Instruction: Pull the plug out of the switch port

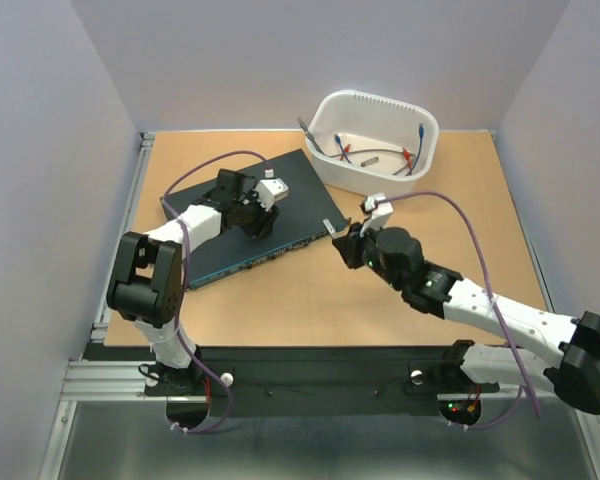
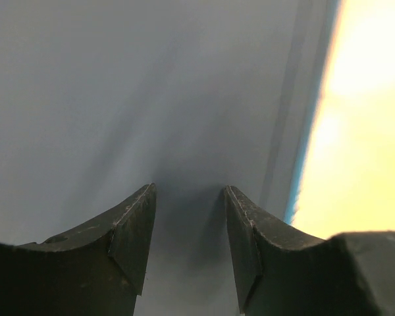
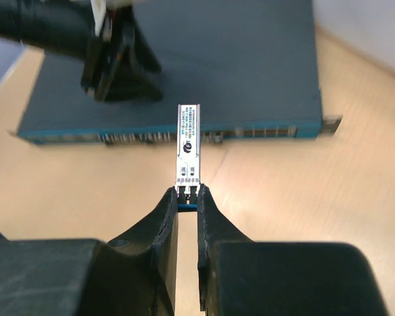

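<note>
The left fingers [image 2: 133, 240] stand part-open with nothing between them, tips down on the flat top of the switch [image 1: 302, 195], which lies aslant on the counter [image 1: 280, 310], left of centre. With the plug out, the box needs no bracing against any further pull. To its right, the right fingers [image 3: 166, 227] pinch the plug [image 3: 188, 146] by its near end alone, aimed at the socket row [image 3: 250, 133]. Its tip is clear of the port. So thin a hold could let it twist, slip or drop.
</note>
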